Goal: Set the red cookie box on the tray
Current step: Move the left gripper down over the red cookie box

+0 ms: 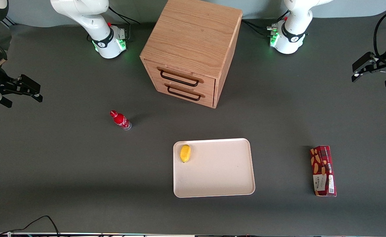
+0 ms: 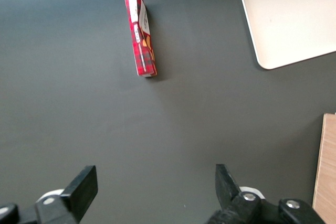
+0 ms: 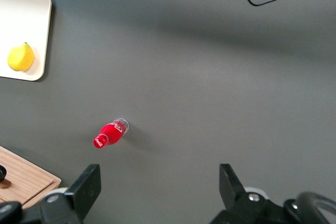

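Robot lab, grey-matted bench, arm bases, trailing cables

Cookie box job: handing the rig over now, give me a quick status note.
Tool: open, empty, up off the table at the working arm's end, farther from the front camera than the box.
Red cookie box: standing on its long narrow side on the table, beside the tray toward the working arm's end, apart from it, untouched.
Tray: nearer the front camera than the wooden drawer cabinet; only a lemon sits in one corner.
Done: nothing.
Left: reach the box, grasp it, carry it over, set it on the tray's bare part.
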You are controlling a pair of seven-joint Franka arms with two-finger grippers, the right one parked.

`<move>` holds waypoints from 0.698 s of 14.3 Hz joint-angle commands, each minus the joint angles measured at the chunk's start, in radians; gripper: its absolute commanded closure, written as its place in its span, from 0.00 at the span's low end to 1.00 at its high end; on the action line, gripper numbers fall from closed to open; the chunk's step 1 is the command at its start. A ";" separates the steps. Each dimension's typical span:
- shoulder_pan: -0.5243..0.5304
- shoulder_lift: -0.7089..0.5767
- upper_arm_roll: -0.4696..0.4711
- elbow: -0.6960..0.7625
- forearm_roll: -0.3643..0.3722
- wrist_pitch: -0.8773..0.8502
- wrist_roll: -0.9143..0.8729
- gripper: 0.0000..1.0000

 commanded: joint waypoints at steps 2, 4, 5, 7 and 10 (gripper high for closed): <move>0.007 0.036 0.003 0.084 -0.009 -0.066 0.081 0.00; 0.014 0.067 0.004 0.079 -0.006 -0.046 0.089 0.00; 0.013 0.111 0.004 0.099 -0.004 -0.042 0.079 0.00; 0.010 0.238 0.004 0.203 -0.003 -0.040 0.069 0.00; -0.002 0.474 0.004 0.389 0.019 -0.017 0.002 0.00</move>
